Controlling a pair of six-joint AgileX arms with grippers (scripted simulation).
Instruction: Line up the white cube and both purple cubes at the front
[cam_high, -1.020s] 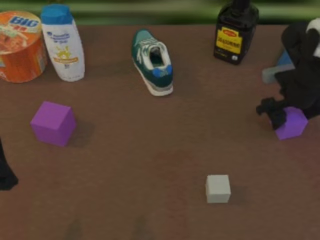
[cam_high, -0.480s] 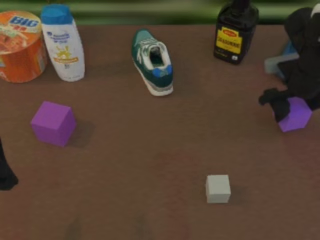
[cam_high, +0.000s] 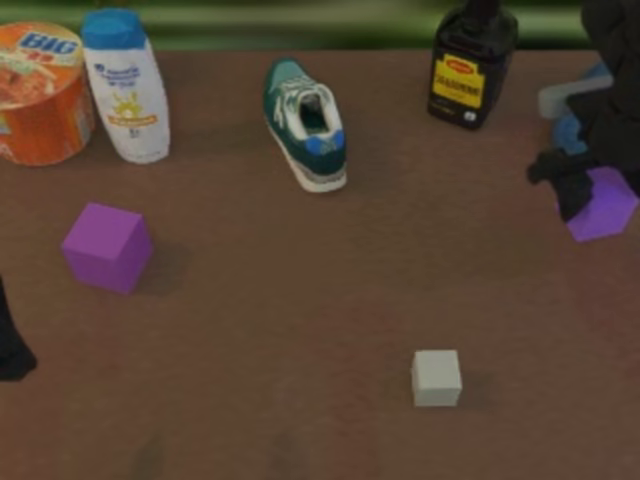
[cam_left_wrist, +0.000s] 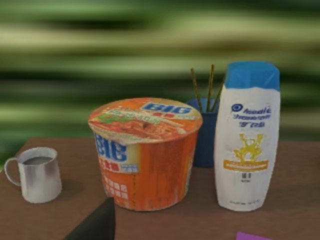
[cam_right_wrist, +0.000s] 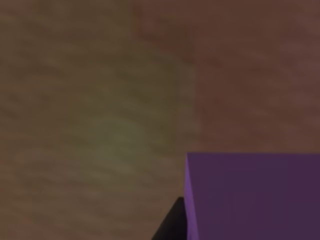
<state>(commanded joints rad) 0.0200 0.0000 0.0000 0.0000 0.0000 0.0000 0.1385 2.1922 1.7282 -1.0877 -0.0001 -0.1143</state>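
Above the brown table (cam_high: 330, 300) at right, right claw (cam_high: 590, 200) clamped on smaller purple cube (cam_high: 603, 205).

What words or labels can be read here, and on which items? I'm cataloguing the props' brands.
"BIG": on the lid and side of the orange noodle cup.
White lotion bottle: blue and yellow label print, too blurred to read.
Dark sauce bottle: yellow and red label, too blurred to read.
The cubes carry no text.
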